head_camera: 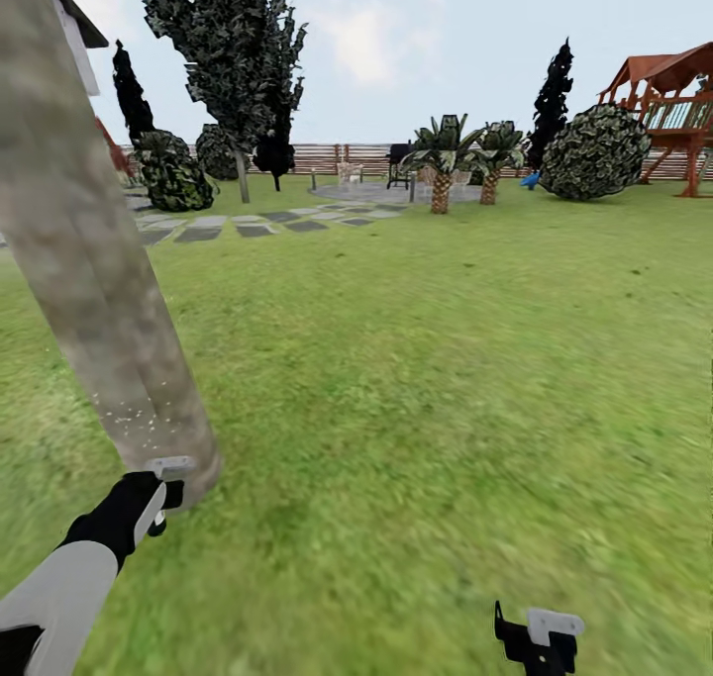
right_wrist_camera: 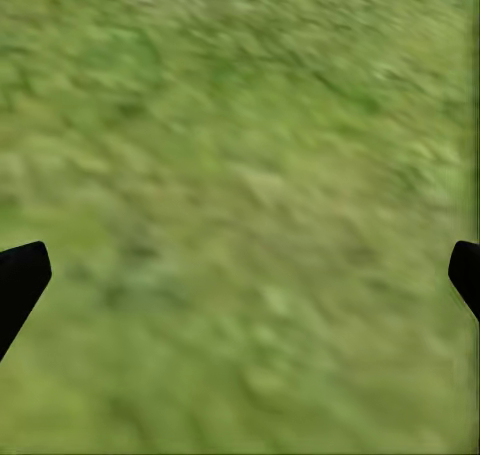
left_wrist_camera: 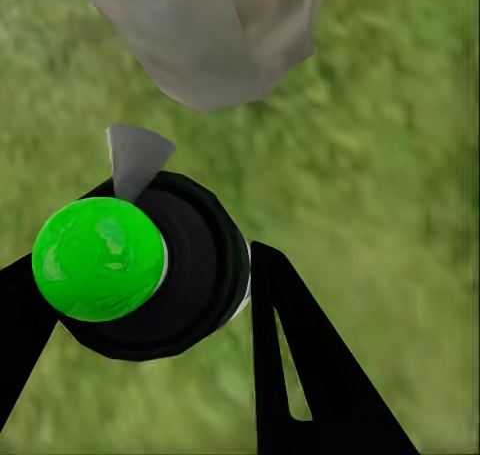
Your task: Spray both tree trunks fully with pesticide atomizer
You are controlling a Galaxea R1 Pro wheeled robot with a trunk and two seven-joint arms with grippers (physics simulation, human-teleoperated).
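Observation:
A thick grey-tan mottled tree trunk (head_camera: 89, 260) rises at the left of the head view, and its base (left_wrist_camera: 210, 35) stands on the grass just beyond my left gripper. My left gripper (head_camera: 158, 498) (left_wrist_camera: 150, 315) is shut on the pesticide atomizer (left_wrist_camera: 100, 260), a black body with a bright green top and a grey nozzle (head_camera: 170, 466) pointing at the trunk's foot. Tiny white specks of pesticide (head_camera: 134, 421) dot the lower trunk. My right gripper (head_camera: 540, 641) (right_wrist_camera: 240, 285) hangs open and empty over the grass at the lower right.
Open lawn (head_camera: 446, 379) stretches ahead and to the right. Far off are grey stepping stones (head_camera: 248, 226), a dark-leaved tree (head_camera: 233, 52), short palms (head_camera: 441, 176), a round shrub (head_camera: 594, 151), a wooden playset (head_camera: 673, 102) and the slat fence (head_camera: 337, 156).

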